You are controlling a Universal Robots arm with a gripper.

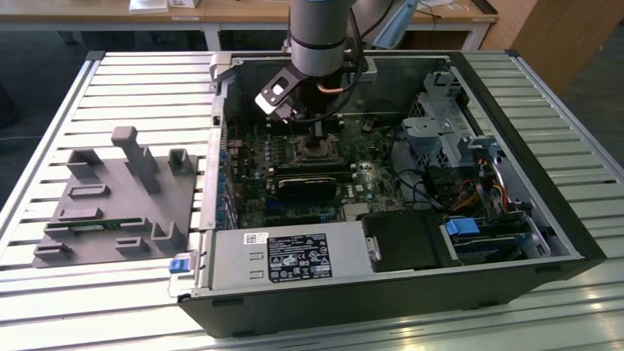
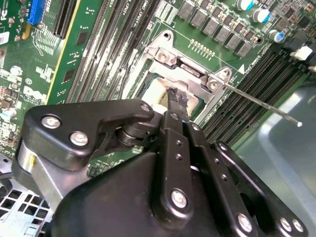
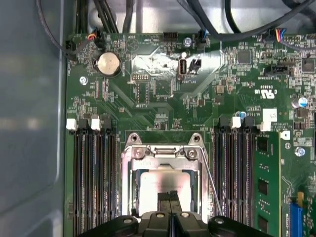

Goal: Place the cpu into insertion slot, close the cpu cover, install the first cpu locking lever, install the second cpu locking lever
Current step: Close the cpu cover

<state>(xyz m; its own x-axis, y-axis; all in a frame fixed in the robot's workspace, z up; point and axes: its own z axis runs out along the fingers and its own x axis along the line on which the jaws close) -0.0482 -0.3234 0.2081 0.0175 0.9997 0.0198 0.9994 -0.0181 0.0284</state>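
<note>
Silvery metal marks your target: the chip (image 3: 165,180) lies flat in the middle of the green board (image 3: 148,98), between the banks of memory slots (image 3: 94,177), inside the open computer case (image 1: 507,88). The cover (image 3: 129,173), a thin metal frame, surrounds it and looks lowered, with the chip showing through its window. I cannot tell whether it lies fully flat.

Your hand (image 3: 170,200) is clenched, its pads together with nothing visible between them. In the second wrist view the tip (image 2: 177,98) is at the chip's pale face, touching it or just above it.

The thin wire lever (image 2: 261,104) angles up and away from the frame, so it is not yet latched.

My judgement is that you are seating the chip and cover:
- Press straight down and lightly, because sideways drag could skew the chip.
- Keep the tip near the middle of the window rather than at an edge, so the frame cannot rock.
- Mind the raised lever beside your hand, which could snag.
</note>
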